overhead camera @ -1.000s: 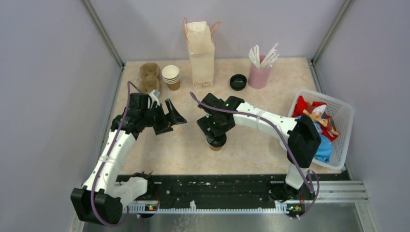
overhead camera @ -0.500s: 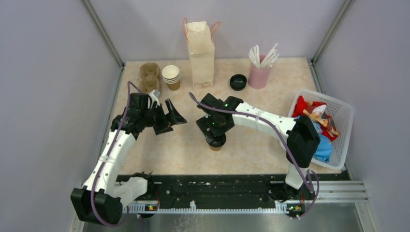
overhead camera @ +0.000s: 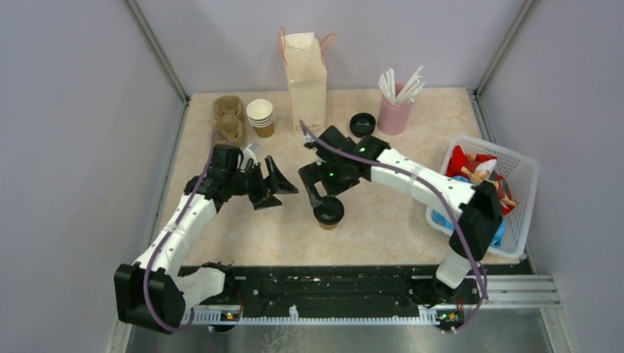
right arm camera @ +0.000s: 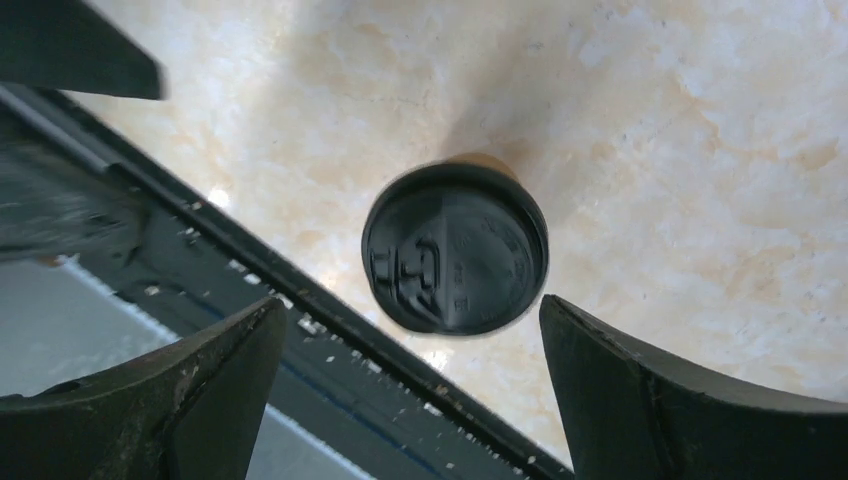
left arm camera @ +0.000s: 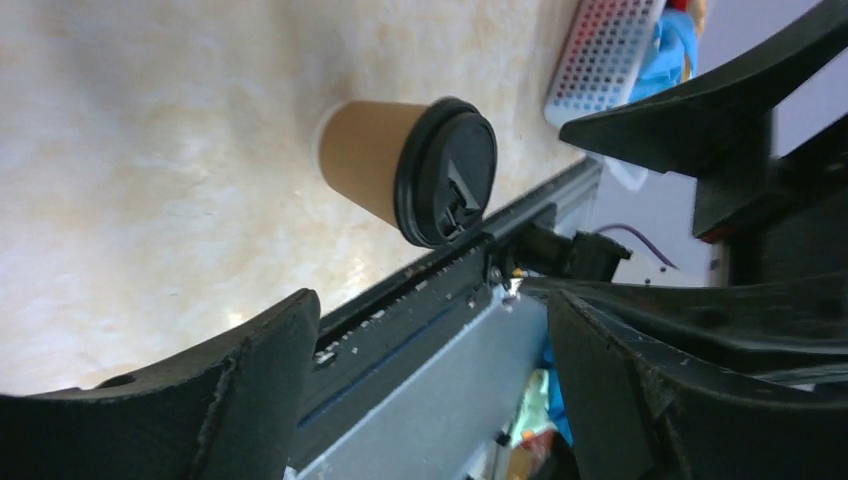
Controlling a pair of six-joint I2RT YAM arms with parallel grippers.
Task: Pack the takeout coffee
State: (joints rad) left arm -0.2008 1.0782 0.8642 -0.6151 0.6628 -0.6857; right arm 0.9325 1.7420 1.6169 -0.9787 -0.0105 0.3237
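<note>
From above, the takeout coffee stands upright on the table, lid on, with nothing gripping it. The right gripper hangs just behind it, fingers spread wide. The left gripper is to the coffee's left, also wide apart. Far behind the coffee stand a paper bag, a stack of cups and a loose black lid. The left wrist view frames the takeout coffee beyond the spread left gripper, apart from both fingers. The right wrist view looks down on the coffee's lid, centred between the parted fingers of the right gripper, touching neither.
</note>
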